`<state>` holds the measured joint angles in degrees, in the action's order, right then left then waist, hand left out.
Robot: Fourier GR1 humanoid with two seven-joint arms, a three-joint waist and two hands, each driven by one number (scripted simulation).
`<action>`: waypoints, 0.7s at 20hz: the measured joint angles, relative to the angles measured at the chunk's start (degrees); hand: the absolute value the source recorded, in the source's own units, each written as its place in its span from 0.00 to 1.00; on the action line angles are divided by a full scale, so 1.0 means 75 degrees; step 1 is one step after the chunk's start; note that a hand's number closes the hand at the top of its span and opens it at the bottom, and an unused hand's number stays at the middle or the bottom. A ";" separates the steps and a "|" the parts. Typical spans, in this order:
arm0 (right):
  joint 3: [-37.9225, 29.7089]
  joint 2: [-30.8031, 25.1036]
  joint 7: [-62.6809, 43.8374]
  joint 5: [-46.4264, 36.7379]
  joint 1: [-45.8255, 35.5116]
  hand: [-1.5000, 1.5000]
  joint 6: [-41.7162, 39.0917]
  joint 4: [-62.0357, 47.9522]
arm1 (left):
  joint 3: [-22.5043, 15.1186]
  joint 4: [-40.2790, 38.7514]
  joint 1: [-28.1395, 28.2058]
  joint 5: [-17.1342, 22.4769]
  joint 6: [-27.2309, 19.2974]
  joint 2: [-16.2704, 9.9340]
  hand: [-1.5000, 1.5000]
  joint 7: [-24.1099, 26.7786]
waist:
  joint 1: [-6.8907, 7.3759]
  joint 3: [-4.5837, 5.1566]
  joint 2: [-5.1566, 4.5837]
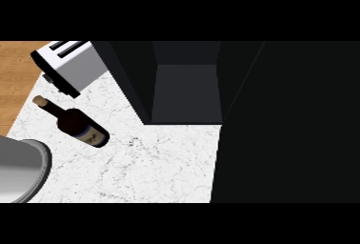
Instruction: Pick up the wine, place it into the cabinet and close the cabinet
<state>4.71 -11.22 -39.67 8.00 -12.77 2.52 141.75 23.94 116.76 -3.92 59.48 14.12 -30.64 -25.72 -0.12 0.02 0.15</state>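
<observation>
A dark wine bottle [76, 123] with a cork-coloured top stands on the white marble counter [155, 167] at the left. The black cabinet [186, 90] stands at the back middle, its inside dark and open toward me. Its open door [288, 124] is a wide black panel that fills the right side of the view. Neither hand shows in the head view. A grey rounded metal object shows at the lower left edge, below the bottle.
A silver toaster [70, 64] with black ends stands at the back left, close behind the bottle. Wooden floor [17, 71] shows beyond the counter's left edge.
</observation>
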 measured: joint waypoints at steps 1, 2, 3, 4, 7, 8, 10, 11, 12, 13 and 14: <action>-0.0037 -0.0032 -0.0191 -0.0003 -0.0163 0.00 0.0067 0.0021 | -0.0066 -0.0051 -0.0013 -0.0103 0.0041 0.0050 0.00 0.0020 | -0.0011 0.0000 0.0000; -0.0016 -0.0009 -0.0246 -0.0024 -0.0211 0.00 0.0111 0.0028 | -0.0036 -0.0020 -0.0046 -0.0068 -0.0015 0.0025 0.00 -0.0060 | -0.0009 0.0001 0.0000; -0.0076 -0.0029 -0.0433 -0.0036 -0.0421 0.00 0.0185 0.0020 | -0.0014 -0.0016 -0.0048 -0.0083 -0.0008 0.0026 0.00 -0.0092 | -0.0004 0.0000 0.0000; -0.0177 -0.0076 -0.0543 -0.0033 -0.0528 0.00 0.0178 0.0018 | -0.0060 -0.0121 -0.0129 -0.0176 -0.0002 0.0048 0.00 -0.0083 | -0.0011 0.0001 -0.0002; -0.0231 -0.0081 -0.0759 -0.0050 -0.0781 0.00 0.0232 0.0006 | -0.0283 -0.0404 -0.0385 -0.0508 -0.0082 0.0156 0.00 -0.0044 | -0.0034 0.0000 -0.0007; -0.0268 -0.0098 -0.0853 -0.0050 -0.0835 0.00 0.0245 0.0021 | -0.0289 -0.0511 -0.0451 -0.0545 -0.0084 0.0165 0.00 -0.0046 | -0.0038 0.0000 -0.0007; -0.0351 -0.0151 -0.1114 -0.0059 -0.1149 0.00 0.0322 0.0020 | -0.0438 -0.0568 -0.0448 -0.0857 -0.0100 0.0342 0.00 0.0076 | -0.0036 0.0001 -0.0006; -0.0360 -0.0148 -0.1098 -0.0067 -0.1141 0.00 0.0303 0.0022 | -0.0412 -0.0659 -0.0548 -0.0907 -0.0166 0.0322 0.00 0.0062 | -0.0038 0.0000 -0.0006; -0.0395 -0.0163 -0.1217 -0.0066 -0.1228 0.00 0.0345 0.0040 | -0.0459 -0.0723 -0.0517 -0.1099 -0.0130 0.0419 0.00 0.0189 | -0.0046 0.0000 -0.0005; -0.0493 -0.0226 -0.1362 -0.0050 -0.1343 0.00 0.0348 0.0058 | -0.0508 -0.0721 -0.0520 -0.1236 -0.0197 0.0492 0.00 0.0233 | -0.0051 0.0000 -0.0002; -0.0500 -0.0235 -0.1486 -0.0053 -0.1436 0.00 0.0388 0.0062 | -0.0505 -0.0893 -0.0657 -0.1313 -0.0203 0.0468 0.00 0.0260 | -0.0059 0.0000 -0.0003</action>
<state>0.97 -12.98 -50.82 7.60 -23.54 5.42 142.22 20.16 110.06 -8.85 49.64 12.60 -27.13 -23.77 -0.56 0.02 0.13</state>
